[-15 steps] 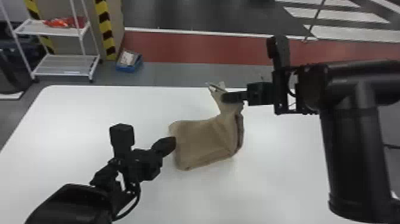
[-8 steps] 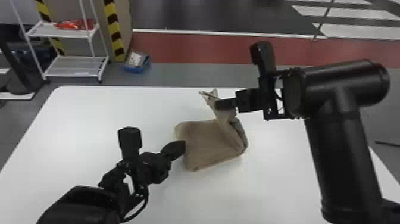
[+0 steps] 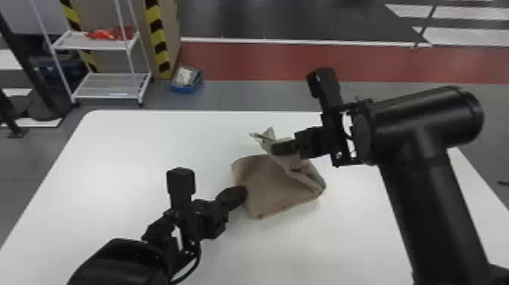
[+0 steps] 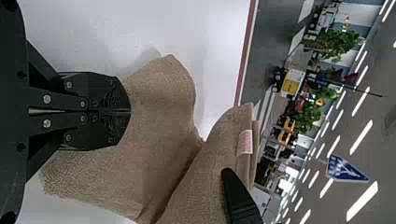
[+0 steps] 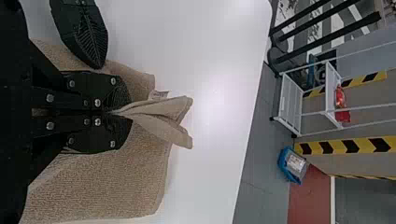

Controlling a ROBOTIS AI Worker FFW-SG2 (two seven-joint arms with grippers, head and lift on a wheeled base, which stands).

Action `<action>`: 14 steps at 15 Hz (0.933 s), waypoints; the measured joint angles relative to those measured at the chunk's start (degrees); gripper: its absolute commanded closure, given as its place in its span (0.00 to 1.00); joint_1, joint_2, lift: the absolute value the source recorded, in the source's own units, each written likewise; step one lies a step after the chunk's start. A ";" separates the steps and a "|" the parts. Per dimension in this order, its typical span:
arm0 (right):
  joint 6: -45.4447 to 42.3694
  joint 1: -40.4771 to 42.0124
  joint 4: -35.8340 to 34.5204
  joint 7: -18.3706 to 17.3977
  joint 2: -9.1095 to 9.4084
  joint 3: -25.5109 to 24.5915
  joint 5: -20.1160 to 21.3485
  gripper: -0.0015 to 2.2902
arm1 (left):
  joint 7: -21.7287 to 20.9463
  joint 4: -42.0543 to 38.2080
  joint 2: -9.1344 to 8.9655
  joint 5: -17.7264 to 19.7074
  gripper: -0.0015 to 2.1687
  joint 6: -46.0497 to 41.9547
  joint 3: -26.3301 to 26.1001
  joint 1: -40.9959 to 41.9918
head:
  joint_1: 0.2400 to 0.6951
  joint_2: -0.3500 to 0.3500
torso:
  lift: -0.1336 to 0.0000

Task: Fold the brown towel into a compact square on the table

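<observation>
Complete folding of brown towel (image 3: 272, 185), partly folded and pinched at its raised end in right gripper (image 5: 128, 112), beside closed left gripper (image 4: 130, 111), then square up.

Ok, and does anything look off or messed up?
Only the brown towel looks askew: its right side is bunched and lifted, with ends poking past the jaws of the right gripper. That looks like a fold in progress, though; I see no spill or damage.
</observation>
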 measured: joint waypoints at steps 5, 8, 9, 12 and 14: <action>-2.83 1.97 1.20 -0.01 0.64 2.89 1.45 0.49 | 0.49 0.09 -0.16 -0.86 0.99 -0.03 -0.28 0.00 | 1.00 0.47 | 0.16; -5.01 2.46 2.59 -0.47 1.52 4.19 2.79 0.44 | 0.49 0.11 -0.06 -0.87 0.99 -0.03 -0.28 -0.02 | 1.00 0.49 | 0.16; -5.71 2.53 3.04 -0.67 1.62 4.53 3.18 0.44 | 0.49 0.11 -0.02 -0.87 0.99 -0.03 -0.27 -0.02 | 1.00 0.49 | 0.16; -7.30 2.81 3.88 -1.07 1.68 5.17 3.87 0.33 | 0.42 0.11 0.03 -0.87 0.99 -0.03 -0.07 0.00 | 1.00 0.50 | 0.16; -7.51 3.08 4.04 -0.76 1.68 5.17 3.62 0.33 | 0.42 0.19 0.03 -0.87 0.99 -0.03 -0.02 -0.03 | 1.00 0.50 | 0.16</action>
